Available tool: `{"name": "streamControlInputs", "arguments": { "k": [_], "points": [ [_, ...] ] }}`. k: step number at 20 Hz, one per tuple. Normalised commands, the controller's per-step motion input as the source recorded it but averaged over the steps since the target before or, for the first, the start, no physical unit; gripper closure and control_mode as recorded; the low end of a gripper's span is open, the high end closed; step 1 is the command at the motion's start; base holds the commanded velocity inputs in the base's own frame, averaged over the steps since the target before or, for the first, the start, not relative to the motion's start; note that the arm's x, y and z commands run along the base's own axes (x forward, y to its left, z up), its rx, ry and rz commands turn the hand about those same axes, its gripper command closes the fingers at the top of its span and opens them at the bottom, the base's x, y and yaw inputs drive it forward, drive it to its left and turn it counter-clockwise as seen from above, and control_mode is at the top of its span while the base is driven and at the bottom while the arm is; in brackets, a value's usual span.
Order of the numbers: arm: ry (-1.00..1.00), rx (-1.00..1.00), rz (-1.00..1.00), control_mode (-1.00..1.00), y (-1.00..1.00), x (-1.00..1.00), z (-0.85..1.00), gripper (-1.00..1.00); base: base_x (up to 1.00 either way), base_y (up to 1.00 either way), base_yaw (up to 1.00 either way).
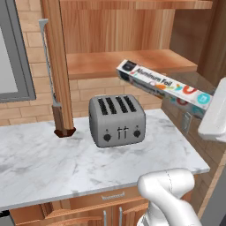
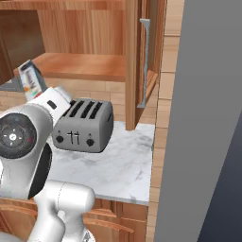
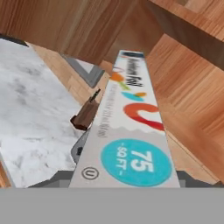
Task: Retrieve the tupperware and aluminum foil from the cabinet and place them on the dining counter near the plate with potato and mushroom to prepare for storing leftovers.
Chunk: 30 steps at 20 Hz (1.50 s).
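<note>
Above the marble table (image 1: 53, 159), the orange-brown cabinet (image 1: 110, 26) takes up the upper part of the left base view, its plank shelf (image 1: 132, 62) bare where it shows and its opened door (image 1: 59, 66) standing edge-on at about 10 o'clock from the toaster (image 1: 117, 120). That grey four-slot toaster sits near the middle of the table, slots up, levers toward the camera, well below the shelf.

At 2 o'clock from the toaster, the aluminum foil (image 1: 165, 86) hangs in the air, clear of the shelf and touching nothing below. The box slopes down from its dark end near the shelf's front edge to the end with the blue round mark, which meets the white arm (image 1: 216, 114). In the hand view the box runs straight away from the camera, lettering up, blue mark nearest. That fits a hold at one end, with the rest of the length sticking out in front.

The claw's fingertips show at the bottom of the hand view, one against each side of the box. I judge the claw clamped on the foil across its narrow width, since nothing else supports the box. A hold this far toward one end may let the box droop or twist while carried.
</note>
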Motion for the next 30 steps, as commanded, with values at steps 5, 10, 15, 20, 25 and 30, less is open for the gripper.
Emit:
{"name": "streamControlInputs", "arguments": {
  "k": [5,10,15,20,25,30],
  "points": [
    [0.04,-0.03,0.04,1.0,0.01,-0.2,0.03,1.0,-0.78,0.23,0.2],
    [0.0,0.0,0.0,1.0,0.0,0.0,0.0,1.0,-0.67,0.83,0.39],
    [0.0,0.0,0.0,1.0,0.0,0.0,0.0,1.0,-0.21,1.0,0.59],
    [0.0,0.0,0.0,1.0,0.0,0.0,0.0,1.0,0.0,1.0,0.55],
    [0.0,0.0,0.0,1.0,0.0,0.0,0.0,1.0,0.19,1.0,0.45],
    [0.0,0.0,0.0,1.0,0.0,0.0,0.0,1.0,0.36,1.0,0.43]
  ]
}}
